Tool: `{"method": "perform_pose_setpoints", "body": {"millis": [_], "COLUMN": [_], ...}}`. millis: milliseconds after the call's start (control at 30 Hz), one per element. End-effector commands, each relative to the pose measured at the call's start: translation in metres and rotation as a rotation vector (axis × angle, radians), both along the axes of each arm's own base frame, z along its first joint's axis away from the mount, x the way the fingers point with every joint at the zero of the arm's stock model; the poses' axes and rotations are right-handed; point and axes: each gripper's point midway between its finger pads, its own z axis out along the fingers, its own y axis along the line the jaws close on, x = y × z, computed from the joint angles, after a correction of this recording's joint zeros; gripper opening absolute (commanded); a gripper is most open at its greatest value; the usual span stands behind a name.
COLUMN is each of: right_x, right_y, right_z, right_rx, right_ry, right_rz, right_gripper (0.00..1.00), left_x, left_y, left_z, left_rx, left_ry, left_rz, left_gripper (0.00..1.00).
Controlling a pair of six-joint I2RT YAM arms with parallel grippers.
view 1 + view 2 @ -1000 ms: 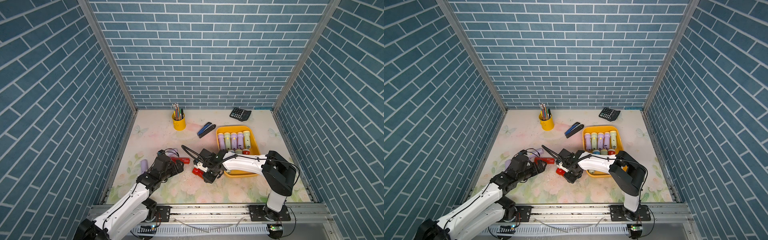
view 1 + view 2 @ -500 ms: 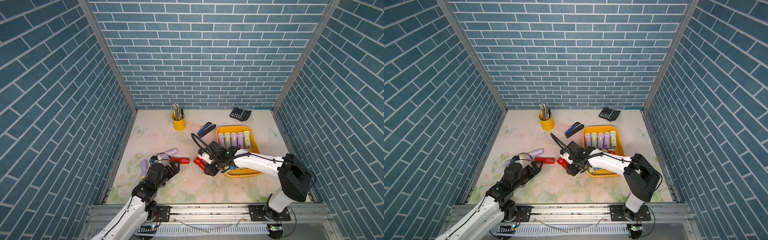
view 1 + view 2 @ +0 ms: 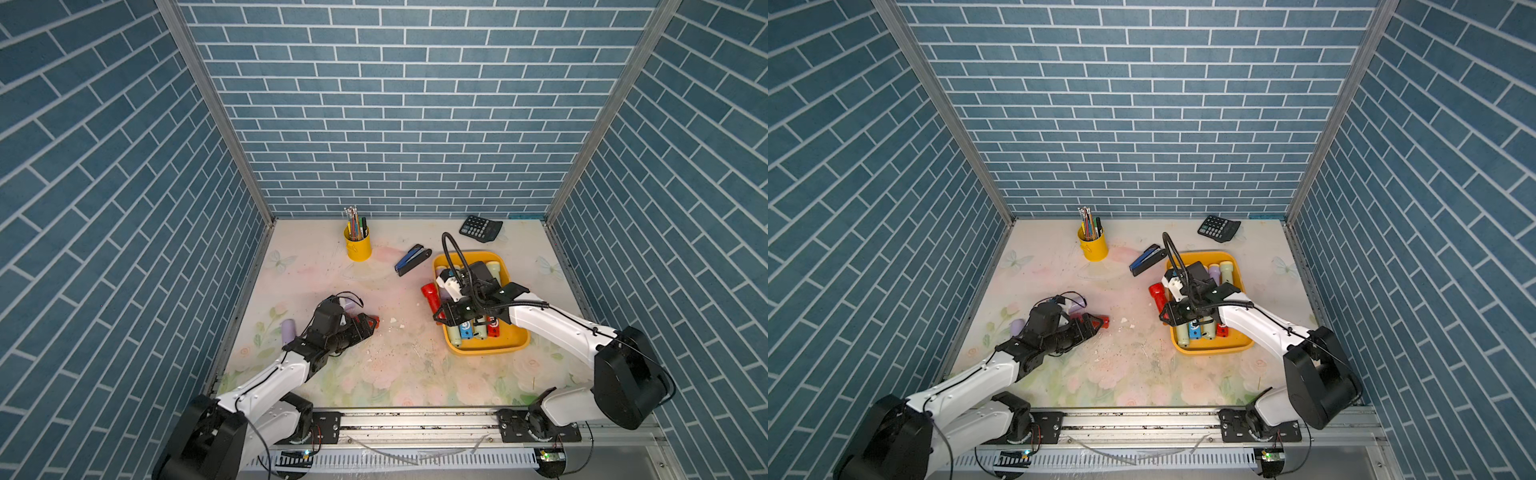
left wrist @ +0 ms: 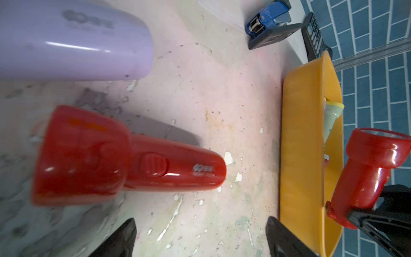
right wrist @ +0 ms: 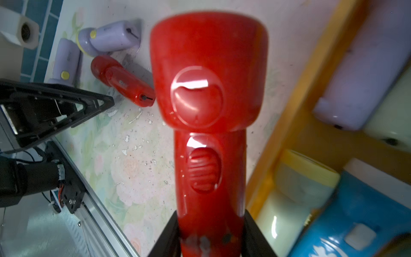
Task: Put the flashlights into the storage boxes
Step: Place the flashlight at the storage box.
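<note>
We see R gripper [image 5: 211, 231] clamped on tail of held red flashlight [image 5: 209, 89], head raised, at left rim of yellow tray [image 3: 486, 350], prob. to lower it inside; L gripper [image 4: 201, 224] gapes empty, just short of loose red flashlight [image 4: 133, 160], near-left.

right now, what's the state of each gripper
left gripper: open, holding nothing
right gripper: closed on a red flashlight
</note>
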Motion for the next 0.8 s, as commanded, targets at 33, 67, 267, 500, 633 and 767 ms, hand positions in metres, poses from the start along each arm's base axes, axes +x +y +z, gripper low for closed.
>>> {"method": "perform_pose_setpoints", "body": {"millis": [33, 67, 267, 500, 633, 767], "right_x": [0.007, 0.01, 0.029, 0.046, 0.061, 0.079], "right_y": [-0.031, -0.039, -0.085, -0.111, -0.114, -0.109], "right_z": [0.002, 0.001, -0.003, -0.02, -0.025, -0.022], "right_rx": [0.086, 0.096, 0.149, 0.066, 0.036, 0.045], "right_ry": [0.073, 0.087, 0.165, 0.203, 0.2, 0.188], "right_rz": [-0.114, -0.143, -0.317, -0.399, -0.418, -0.411], "right_gripper": [0.26, 0.26, 0.26, 0.25, 0.25, 0.25], "left_x": [0.014, 0.015, 0.023, 0.026, 0.026, 0.026], "left_y": [-0.024, -0.027, -0.034, -0.037, -0.036, -0.034], "left_z": [0.018, 0.019, 0.018, 0.015, 0.014, 0.013], "left_rx": [-0.064, -0.063, -0.051, -0.037, -0.032, -0.021], "left_ry": [-0.057, -0.056, -0.044, -0.031, -0.03, -0.03], "left_rz": [-0.11, -0.118, -0.144, -0.166, -0.165, -0.158], "left_gripper": [0.87, 0.86, 0.83, 0.79, 0.79, 0.79]}}
